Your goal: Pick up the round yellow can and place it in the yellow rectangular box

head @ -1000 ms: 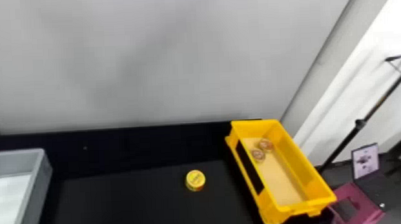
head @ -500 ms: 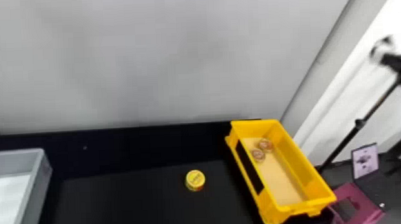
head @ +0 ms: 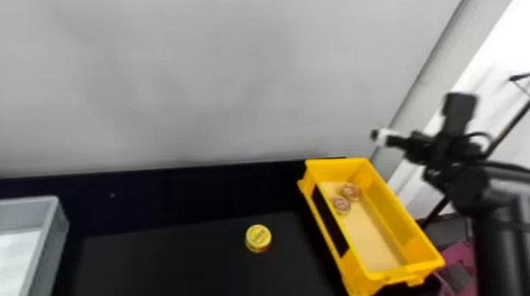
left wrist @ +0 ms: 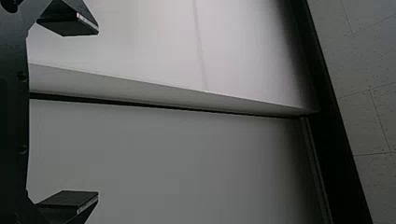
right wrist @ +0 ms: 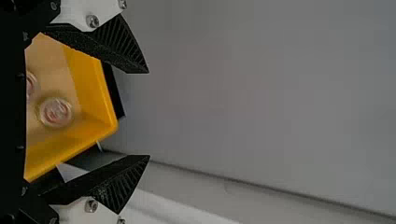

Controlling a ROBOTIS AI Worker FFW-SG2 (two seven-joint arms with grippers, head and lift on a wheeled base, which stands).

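Yellow on black in the head view: find the round yellow can (head: 258,238) standing upright on the bench (head: 175,264), ungripped, between the grey bin (head: 52,244) at left and the yellow rectangular box (head: 364,282) at right. Note the right arm (head: 452,158) at the right, raised, on the far side of the box from the can. Likely needs to cross leftward over the box and then lower onto the can. Could clip the box wall through crossing too low, and push the box out of place. Could also skid or topple the can through coming down off-centre, with one finger landing on the lid.

In the left wrist view, see the left tool (left wrist: 98,113) released, fingers wide apart, holding nothing, facing a pale wall (left wrist: 163,163). Best kept out of the way, to avoid crowding the right arm over the bench.

In the right wrist view, see the right tool (right wrist: 149,114) released too, with a broad gap between the fingers and nothing grasped. Beyond that gap, make out part of the box and the small round containers (right wrist: 56,112) lying in it. Might snag the rim by dropping here. Later, might leave the can tilted by letting go above those containers; safer to aim for the bare floor at the near end. Could lose the can on the way from too shallow a pinch on its curved side.
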